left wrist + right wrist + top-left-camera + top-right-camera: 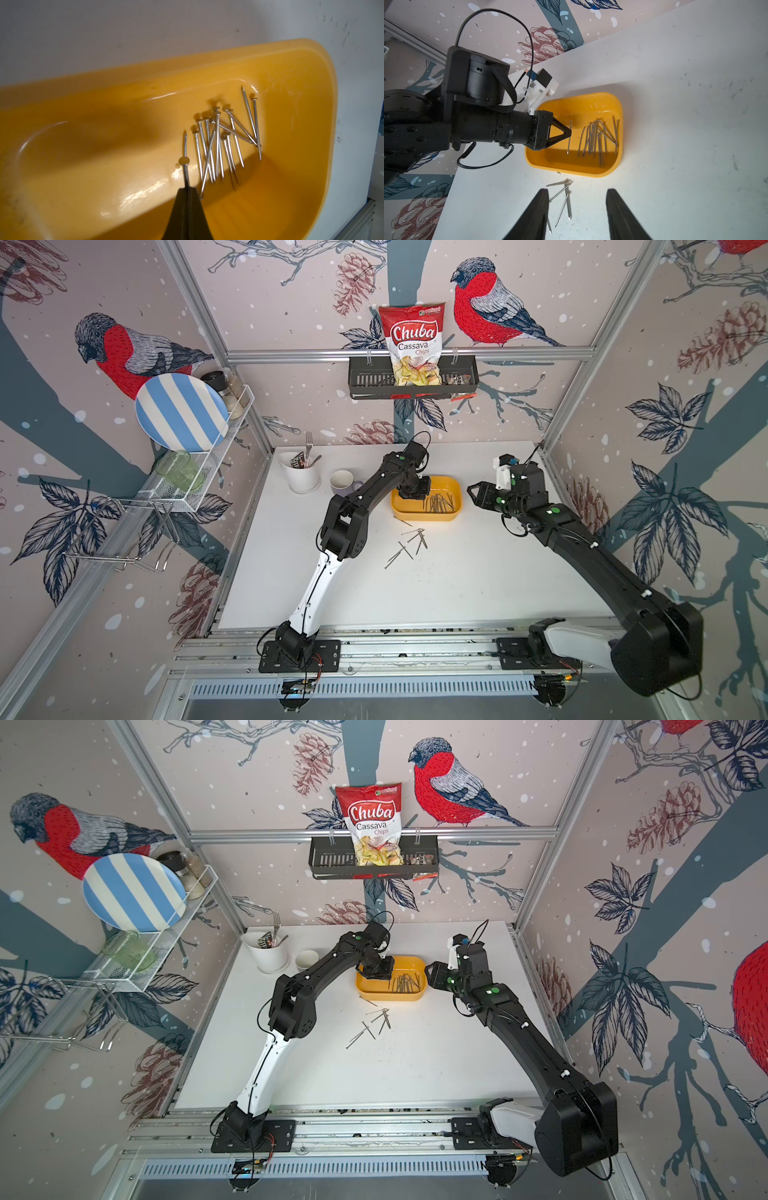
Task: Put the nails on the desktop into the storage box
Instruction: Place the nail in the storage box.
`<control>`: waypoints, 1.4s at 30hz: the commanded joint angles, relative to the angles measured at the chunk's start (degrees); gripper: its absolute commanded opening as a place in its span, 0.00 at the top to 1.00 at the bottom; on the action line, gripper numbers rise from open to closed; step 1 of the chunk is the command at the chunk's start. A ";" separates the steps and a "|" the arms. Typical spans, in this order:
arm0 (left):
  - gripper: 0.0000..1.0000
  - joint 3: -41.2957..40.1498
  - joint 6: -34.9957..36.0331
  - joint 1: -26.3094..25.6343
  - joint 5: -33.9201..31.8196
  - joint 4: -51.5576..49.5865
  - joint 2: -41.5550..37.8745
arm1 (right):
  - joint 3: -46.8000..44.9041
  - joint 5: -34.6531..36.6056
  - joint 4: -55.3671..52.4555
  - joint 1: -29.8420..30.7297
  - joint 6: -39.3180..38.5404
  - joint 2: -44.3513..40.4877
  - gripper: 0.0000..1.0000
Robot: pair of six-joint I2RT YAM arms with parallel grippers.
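One nail (569, 145) is clamped in the left hand (569, 133) over the storage box (424, 515); a low release should keep it from bouncing out. Loose nails (409, 545) lie on the tabletop (478, 572) beside the box, and the right hand (577, 190) has its fingers apart.

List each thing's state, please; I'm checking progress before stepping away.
left gripper: shut on one nail, over the storage box.
right gripper: open, empty, near the storage box.
pile of nails: lying inside the storage box.
loose nails: scattered on the desktop beside the storage box.
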 commanded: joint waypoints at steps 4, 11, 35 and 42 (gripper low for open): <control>1.00 -0.62 -1.41 -0.01 1.38 3.14 1.64 | 0.20 -1.49 -0.08 1.54 -0.37 -0.47 0.48; 0.93 -2.15 -2.52 -0.02 2.85 4.84 1.56 | -1.06 -1.92 -1.17 5.58 -2.93 0.29 0.45; 0.63 -10.85 -1.22 -1.70 0.15 2.15 -18.11 | 0.03 -4.13 -0.52 8.19 -6.18 7.58 0.45; 0.60 -24.27 -0.11 -1.61 -7.88 3.47 -31.61 | -1.93 -5.74 0.69 10.38 -7.34 10.82 0.46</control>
